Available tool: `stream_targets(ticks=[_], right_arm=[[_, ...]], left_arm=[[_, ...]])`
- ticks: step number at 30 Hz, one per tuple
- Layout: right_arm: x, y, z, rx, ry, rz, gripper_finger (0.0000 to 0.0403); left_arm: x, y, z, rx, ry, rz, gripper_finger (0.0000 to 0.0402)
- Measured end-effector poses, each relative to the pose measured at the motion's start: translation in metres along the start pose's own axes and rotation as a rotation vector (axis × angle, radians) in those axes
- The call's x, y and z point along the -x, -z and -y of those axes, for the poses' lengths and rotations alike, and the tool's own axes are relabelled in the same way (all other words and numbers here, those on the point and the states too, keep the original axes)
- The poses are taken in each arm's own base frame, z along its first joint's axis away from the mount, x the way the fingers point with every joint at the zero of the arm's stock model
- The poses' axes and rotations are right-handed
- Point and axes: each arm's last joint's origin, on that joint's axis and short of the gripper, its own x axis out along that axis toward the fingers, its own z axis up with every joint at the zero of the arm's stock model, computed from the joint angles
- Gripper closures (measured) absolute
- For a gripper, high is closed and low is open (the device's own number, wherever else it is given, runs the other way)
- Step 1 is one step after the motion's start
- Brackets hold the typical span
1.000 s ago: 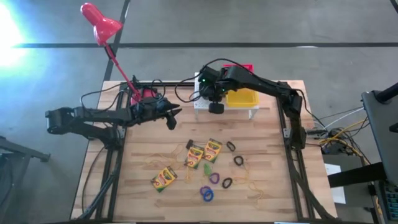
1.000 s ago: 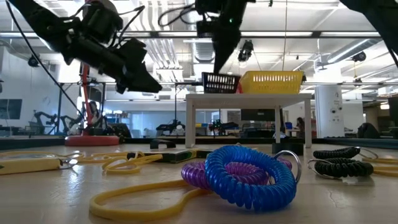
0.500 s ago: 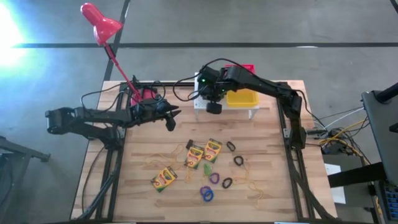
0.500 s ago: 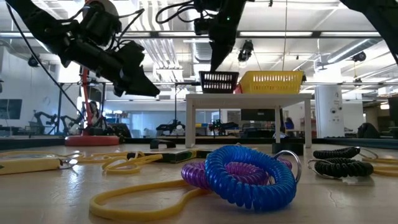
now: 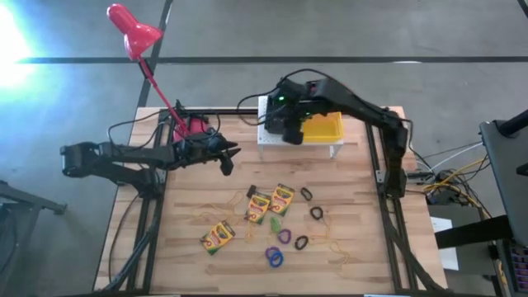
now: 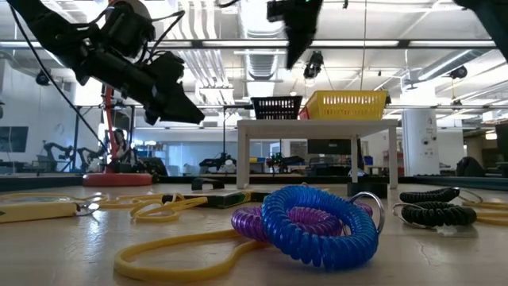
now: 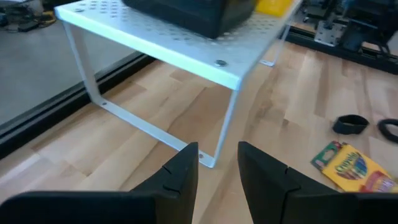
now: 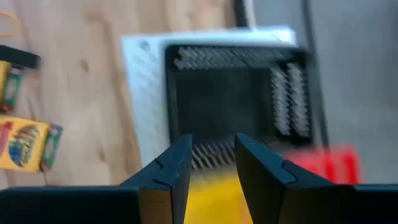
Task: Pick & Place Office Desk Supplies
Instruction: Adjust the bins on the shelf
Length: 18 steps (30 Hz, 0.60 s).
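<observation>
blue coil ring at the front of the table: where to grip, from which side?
Come from straight above. The blue ring lies flat, leaning on the purple ring. Pinch across the coil on the arc away from the purple one, one end effector finger inside the hole, one outside.

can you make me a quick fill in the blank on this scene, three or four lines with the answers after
1. The black basket and the yellow basket sit on top of the white ____.
2. The right gripper hangs above the ____ basket, holding nothing.
3. In the low view, the blue coil ring lies against a ____ one.
4. The left gripper hangs near the base of the red ____.

Missing words: stand; black; purple; lamp
</observation>
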Motion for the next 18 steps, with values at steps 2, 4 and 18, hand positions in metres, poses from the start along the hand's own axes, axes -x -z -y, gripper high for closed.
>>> stream_targets(ticks=[2, 4, 18], right_arm=[[0.014, 0.015, 0.014, -0.084, 0.082, -0.047, 0.0284], [0.023, 0.032, 0.031, -0.218, 0.169, -0.095, 0.0290], [0.009, 0.154, 0.116, -0.830, 0.268, -0.129, 0.0340]], left_arm=[[0.000, 0.001, 0.004, -0.008, 0.014, -0.001, 0.0284], [0.001, 0.001, 0.007, -0.017, 0.018, -0.001, 0.0284], [0.005, 0.019, 0.011, -0.048, 0.026, 0.020, 0.0284]])
